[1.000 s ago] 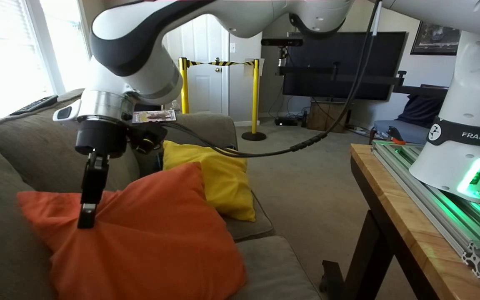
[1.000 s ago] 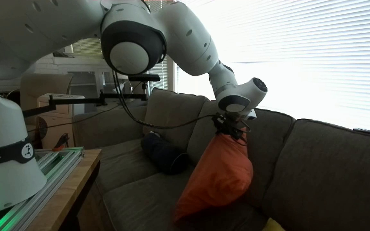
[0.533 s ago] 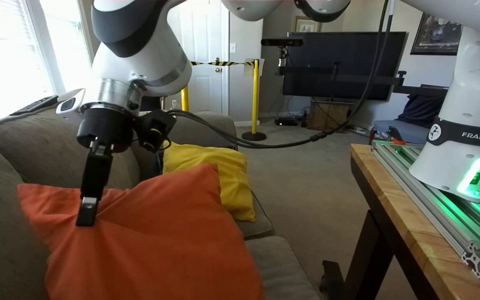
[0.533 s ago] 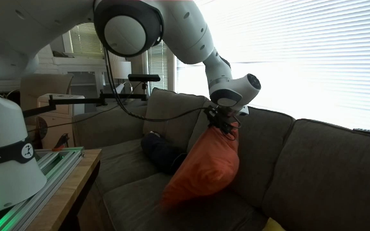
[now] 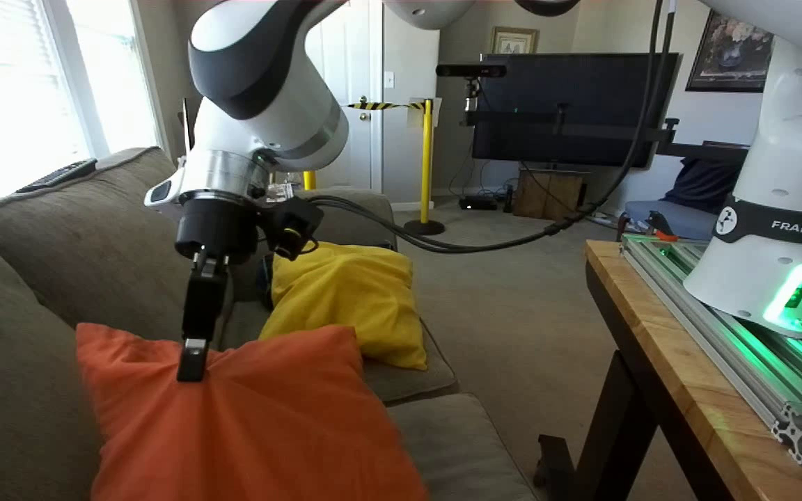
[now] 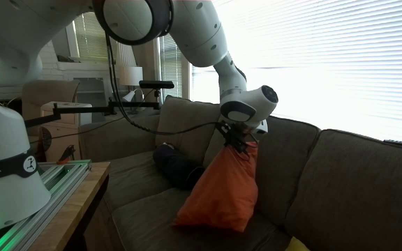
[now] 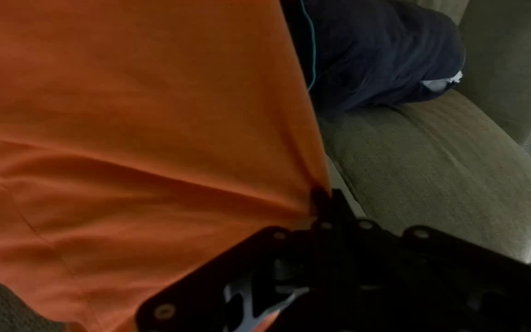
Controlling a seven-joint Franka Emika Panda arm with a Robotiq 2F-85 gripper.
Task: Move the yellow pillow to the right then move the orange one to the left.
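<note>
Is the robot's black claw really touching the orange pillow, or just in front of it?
Touching. The wrist view shows it: the orange pillow is pinched at the tips of the gripper, and folds in its cloth run straight to that spot.

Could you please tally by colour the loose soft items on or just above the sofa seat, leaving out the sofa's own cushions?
Orange pillow: 1
Yellow pillow: 1
Dark blue bundle: 1
Total: 3

Arm (image 6: 201, 38) arched; wrist (image 5: 220, 174) pointing downward; pincer (image 5: 192, 364) clamped.
</note>
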